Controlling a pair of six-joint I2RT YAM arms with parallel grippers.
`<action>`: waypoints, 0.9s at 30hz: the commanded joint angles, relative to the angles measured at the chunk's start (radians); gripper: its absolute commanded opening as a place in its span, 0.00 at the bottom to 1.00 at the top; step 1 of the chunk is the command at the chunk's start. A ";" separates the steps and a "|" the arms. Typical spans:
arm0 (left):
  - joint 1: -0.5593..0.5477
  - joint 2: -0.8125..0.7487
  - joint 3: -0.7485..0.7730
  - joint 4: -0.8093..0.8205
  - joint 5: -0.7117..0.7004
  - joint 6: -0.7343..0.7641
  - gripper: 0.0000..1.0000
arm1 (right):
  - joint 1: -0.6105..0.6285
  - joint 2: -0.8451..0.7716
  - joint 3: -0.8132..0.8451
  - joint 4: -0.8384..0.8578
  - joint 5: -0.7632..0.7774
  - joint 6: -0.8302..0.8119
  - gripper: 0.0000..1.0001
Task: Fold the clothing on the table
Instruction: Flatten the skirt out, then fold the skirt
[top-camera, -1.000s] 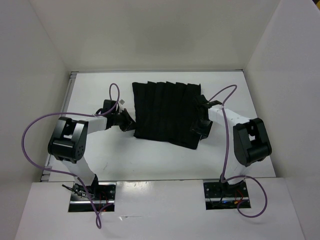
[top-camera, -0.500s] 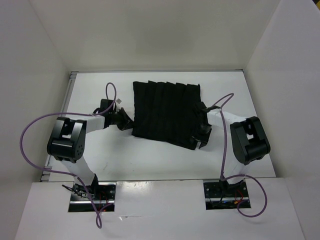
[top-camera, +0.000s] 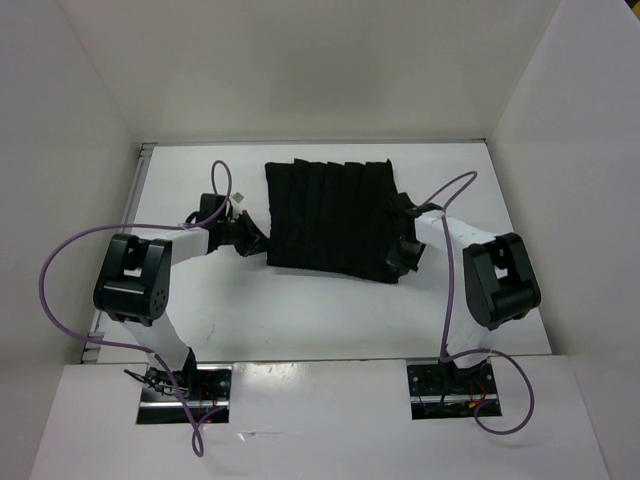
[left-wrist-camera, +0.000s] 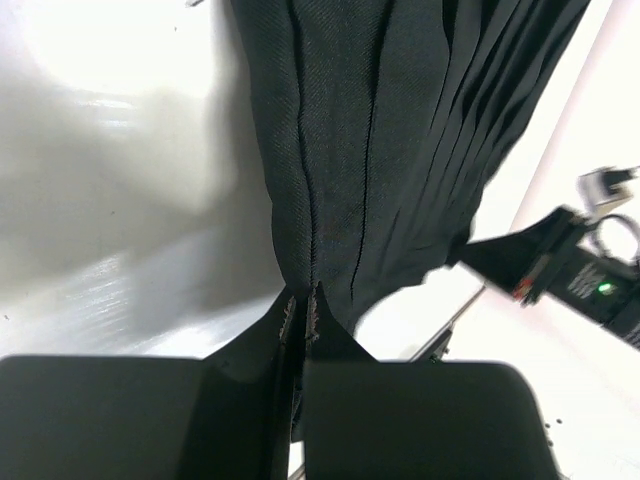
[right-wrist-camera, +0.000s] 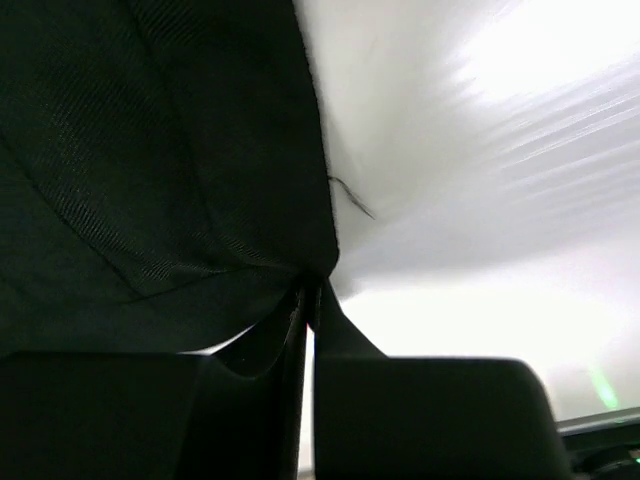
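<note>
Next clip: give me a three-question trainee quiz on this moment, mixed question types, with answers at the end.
1. True or false: the left gripper is shut on the clothing.
2. Where does the right gripper pinch the clothing? A) its far edge B) its right edge C) its middle
3. Fill in: the clothing lies spread on the white ____.

Key: 1 true; 2 B; 3 table.
</note>
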 joint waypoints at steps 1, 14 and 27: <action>0.014 -0.042 -0.020 0.010 0.022 0.009 0.00 | -0.040 -0.080 0.147 -0.061 0.316 -0.004 0.00; 0.034 -0.024 -0.091 -0.022 0.031 0.061 0.00 | -0.100 -0.039 0.201 -0.111 0.315 -0.125 0.40; -0.009 0.033 -0.159 -0.013 0.011 0.061 0.00 | -0.133 -0.060 0.013 0.007 -0.120 -0.134 0.65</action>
